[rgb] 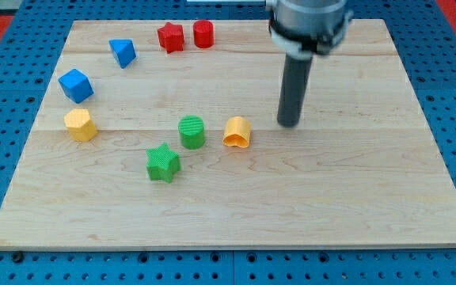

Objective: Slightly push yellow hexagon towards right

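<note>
Toward the view's left edge of the tabletop (355, 206) sat the yellow hexagon (80, 125), just below the blue cube (76, 85) and well apart from the rod's tip (289, 123). That was the relation the coming move turned on: the tip stood far off on the view's right, on the wrong side of the block it was meant to nudge rightward. To push the hexagon toward the view's right, the tip would probably have needed to travel across the board and come in against the block's left face, passing clear of what lay between. Between them, near the middle of the board, stood the green cylinder (191, 131), the green star (162, 162) and a yellow-orange arch-shaped block (237, 132), this last just to the left of the tip and not touching it.

The hexagon showed no marked long axis, so its heading mattered little; the space to its right looked open as far as the green cylinder. Only one arm was present, so no choice of arm arose.

No jaws existed on this rig; the arm ended in a plain dark rod, with nothing pinched or held.

Along the top of the board were a blue triangular block (123, 52), a red star (170, 36) and a red cylinder (203, 33). No brand, label or readable writing appeared anywhere.
</note>
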